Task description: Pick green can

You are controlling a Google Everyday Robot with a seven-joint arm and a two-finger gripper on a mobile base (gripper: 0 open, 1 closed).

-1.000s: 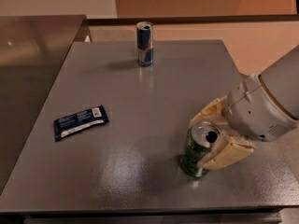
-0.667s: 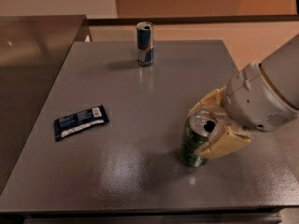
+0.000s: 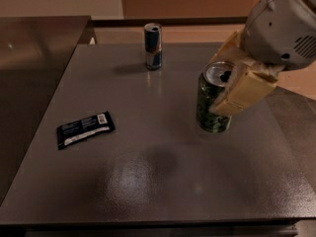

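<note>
The green can (image 3: 208, 107) is short and dark green with pale markings and a silver top with a pull-tab opening. It hangs upright above the right part of the grey table (image 3: 123, 196), and its faint shadow lies lower left of it. My gripper (image 3: 223, 75) comes in from the upper right and is shut on the can. One tan finger (image 3: 242, 90) lies across the can's front right side. The other finger shows behind the can's rim.
A taller, slim blue-and-silver can (image 3: 153, 46) stands at the table's far edge. A dark snack bar wrapper (image 3: 85, 129) lies flat at the left. A dark counter (image 3: 29, 58) adjoins the table on the left. The robot's large grey arm housing (image 3: 281, 23) fills the upper right.
The gripper has risen with the green can held in it. The can has left the table surface and moved up and slightly right. The blue can and the wrapper have not moved.
</note>
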